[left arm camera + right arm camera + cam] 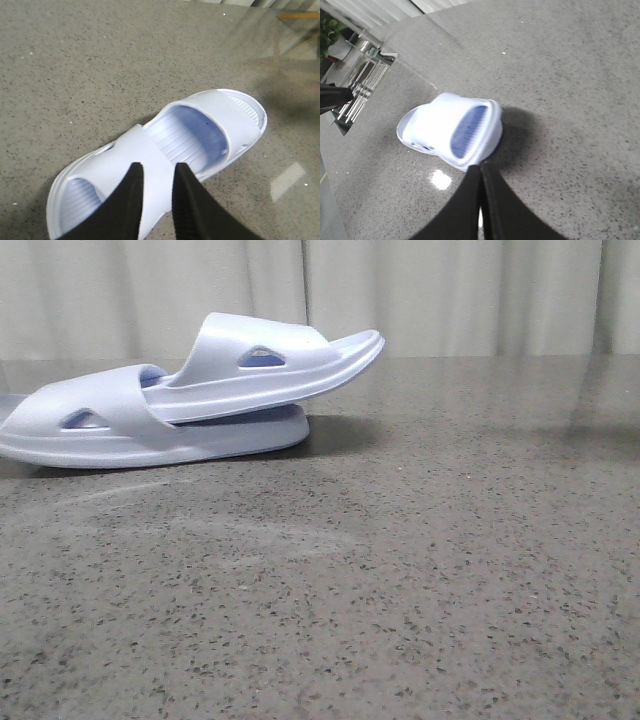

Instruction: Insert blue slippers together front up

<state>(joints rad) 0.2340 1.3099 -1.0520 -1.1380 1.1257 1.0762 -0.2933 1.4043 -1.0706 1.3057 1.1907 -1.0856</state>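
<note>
The blue slippers (190,390) lie nested on the speckled grey counter (400,570), out toward ten o'clock in the front view: the lower slipper (110,425) sits flat on its sole, and the upper slipper (270,365) is pushed heel-first under the lower one's strap, its toe tilted up and pointing toward three o'clock. Judging from their thick moulded soles and matte skin, they look like light foam: springy, a little compressible, not fragile, and grippy rather than slick, so a squeeze should dent them before it slides. The wide strap or the sole edge beside the small triangular cutout looks like the surest place to take hold, since the strap gives a thin wall for two fingers to close across. In the left wrist view the left pincer (156,192) hangs just above the lower slipper's strap (150,165), its dark fingers parted by a narrow gap and holding nothing; whether they touch the foam cannot be told. In the right wrist view the right pincer (481,200) has its fingers pressed together, empty, with the pair lying just beyond its tips, apart from them, toward eleven o'clock.
</note>
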